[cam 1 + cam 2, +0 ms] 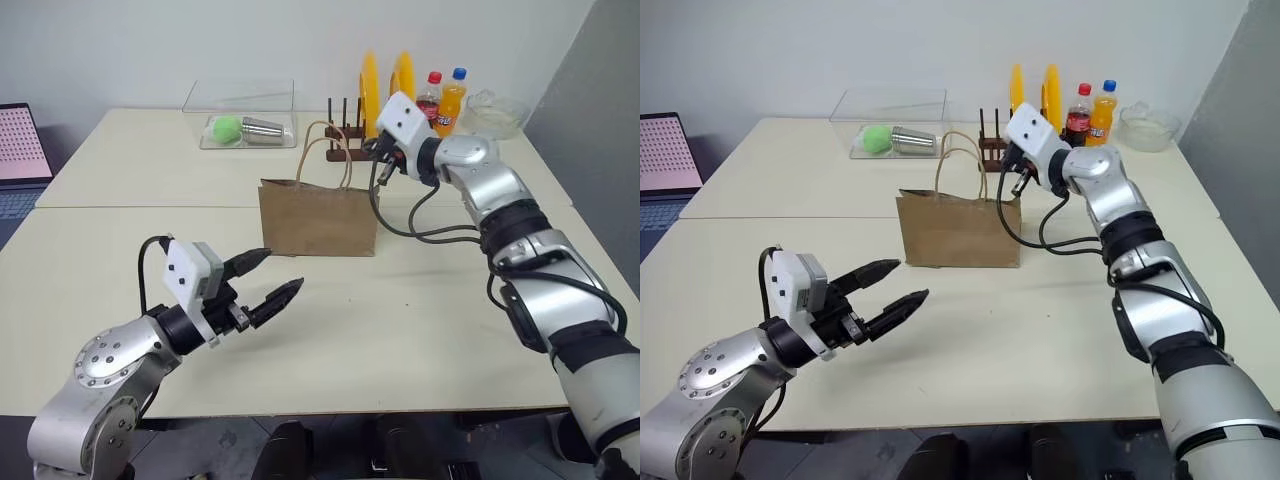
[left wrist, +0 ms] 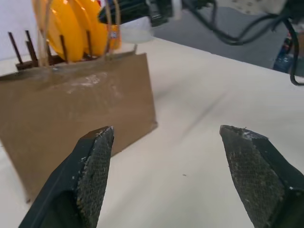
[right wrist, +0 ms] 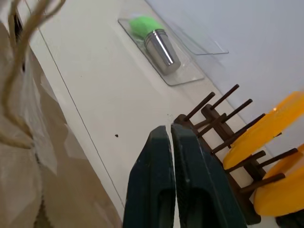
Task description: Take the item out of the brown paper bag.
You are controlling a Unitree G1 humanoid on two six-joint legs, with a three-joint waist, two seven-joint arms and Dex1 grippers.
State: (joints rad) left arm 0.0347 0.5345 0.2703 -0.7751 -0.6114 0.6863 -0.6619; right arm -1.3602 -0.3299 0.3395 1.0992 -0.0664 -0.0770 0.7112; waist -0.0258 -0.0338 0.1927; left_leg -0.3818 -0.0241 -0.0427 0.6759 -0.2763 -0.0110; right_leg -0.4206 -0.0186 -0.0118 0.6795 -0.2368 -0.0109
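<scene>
My right hand, fingers pressed together and empty, hovers at the brown paper bag's right upper rim; my left hand gapes nearer me. The item stays hidden, presumably inside.

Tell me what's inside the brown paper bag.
The brown kraft paper bag stands upright on the table, its two loop handles raised. Its walls hide the interior from every view, so any contents cannot be seen. The right claw hangs shut above its far-right corner.
</scene>
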